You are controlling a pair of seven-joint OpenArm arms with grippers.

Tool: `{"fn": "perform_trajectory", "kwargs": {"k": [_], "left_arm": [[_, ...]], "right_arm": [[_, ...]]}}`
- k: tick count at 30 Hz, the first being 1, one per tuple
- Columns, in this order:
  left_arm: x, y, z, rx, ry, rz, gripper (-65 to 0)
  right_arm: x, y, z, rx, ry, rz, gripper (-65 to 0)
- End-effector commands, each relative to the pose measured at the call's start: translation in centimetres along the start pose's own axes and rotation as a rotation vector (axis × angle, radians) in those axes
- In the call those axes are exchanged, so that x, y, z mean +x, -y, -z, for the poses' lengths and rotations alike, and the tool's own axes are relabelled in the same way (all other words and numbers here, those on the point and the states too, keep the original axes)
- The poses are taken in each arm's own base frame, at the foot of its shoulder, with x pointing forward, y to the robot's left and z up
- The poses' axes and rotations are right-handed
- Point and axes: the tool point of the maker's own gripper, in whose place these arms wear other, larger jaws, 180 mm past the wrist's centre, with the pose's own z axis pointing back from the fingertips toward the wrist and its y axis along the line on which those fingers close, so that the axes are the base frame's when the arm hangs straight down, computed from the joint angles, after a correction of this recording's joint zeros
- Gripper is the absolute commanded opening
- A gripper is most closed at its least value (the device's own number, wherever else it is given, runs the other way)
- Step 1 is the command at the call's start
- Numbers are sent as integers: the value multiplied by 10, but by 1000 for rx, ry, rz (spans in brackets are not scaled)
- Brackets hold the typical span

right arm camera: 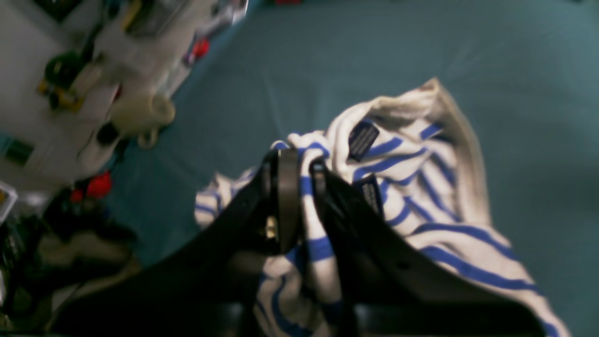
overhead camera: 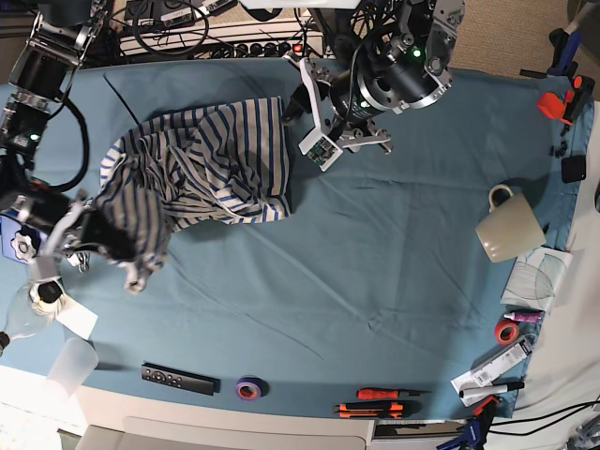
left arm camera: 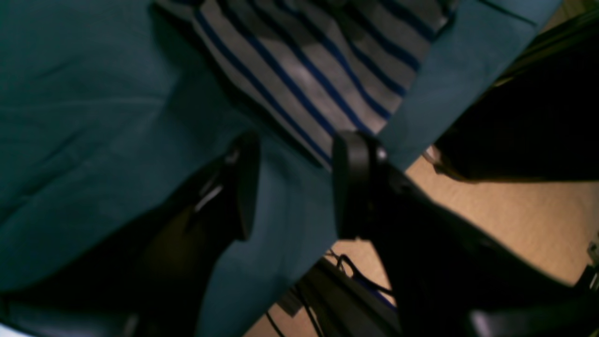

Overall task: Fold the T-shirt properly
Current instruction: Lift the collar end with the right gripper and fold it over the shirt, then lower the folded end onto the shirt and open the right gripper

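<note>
- Along the near edge of the table (overhead camera: 375,281), which wears a teal tablecloth (overhead camera: 394,309), lie a black remote (overhead camera: 178,379), a purple roll of tape (overhead camera: 248,387) and orange-handled tools (overhead camera: 380,401).
- Further right sit markers and a red tape roll (overhead camera: 507,331), and beyond them a cream mug (overhead camera: 508,225) on its side.
- At the left edge, the right claw (right arm camera: 299,173) is clamped on a bunched fold of the T-shirt (overhead camera: 202,169), its fingers pressed together with striped cloth squeezed between them.
- In the right wrist view a small dark label (right arm camera: 362,139) shows just beside that grip, near the neck.
- The T-shirt is crumpled rather than flat, lying on the left rear part of the table, white with thin blue stripes; one end hangs toward the right claw, the rest spreads toward the middle rear.
- At the rear, the left claw (left arm camera: 295,182) hangs with its fingers apart, holding nothing; a corner of the T-shirt lies on the tablecloth just beyond its tips.
- Behind the table run cables and a power strip (overhead camera: 244,42).
</note>
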Motion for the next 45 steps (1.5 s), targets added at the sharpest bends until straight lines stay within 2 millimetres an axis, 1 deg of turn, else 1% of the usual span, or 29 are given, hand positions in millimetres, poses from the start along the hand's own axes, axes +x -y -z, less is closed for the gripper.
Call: {"fn": "perform_trajectory", "kwargs": {"k": [1,4,7,10,13,16,20,26,29,33,40,43,45], "left_arm": [[15,5,-5,-13,59,5,-384],[18,5,-8,-10,72,10,-384],[17,2,-8,10,66,19,-384],[15,-7,-8,61,51,42,-384],[17,-18,-9,122,64,39,-384],[19,-29,-11,182,71,30,-384],[19,-31,-11,192,71,36,-384],[23,-31,-11,192,93,38,-384],[21,-35,-12,217,85,49,-384],[21,-38,-13,236,79,58,-384],[19,-38,-13,236,75,57,-384],[18,-39,-13,244,71,61,-384],[18,-42,-14,261,65,69,-384]], "right_arm": [[18,-8,-1,30,44,-34,-650],[6,-17,14,68,-14,-36,-650],[-2,-28,24,101,-56,-55,-650],[-6,-46,30,134,-87,-107,-650],[-18,-65,33,167,-122,-152,-650],[-33,-80,31,187,-153,-172,-650],[-53,-97,28,212,-191,-185,-650],[-65,-133,22,260,-214,-268,-650],[-74,-146,18,281,-229,-282,-650],[-81,-151,21,296,-221,-252,-650],[-81,-157,25,311,-197,-234,-643],[-81,-157,25,311,-197,-234,-534],[-81,-157,25,311,-197,-235,-524]]}}
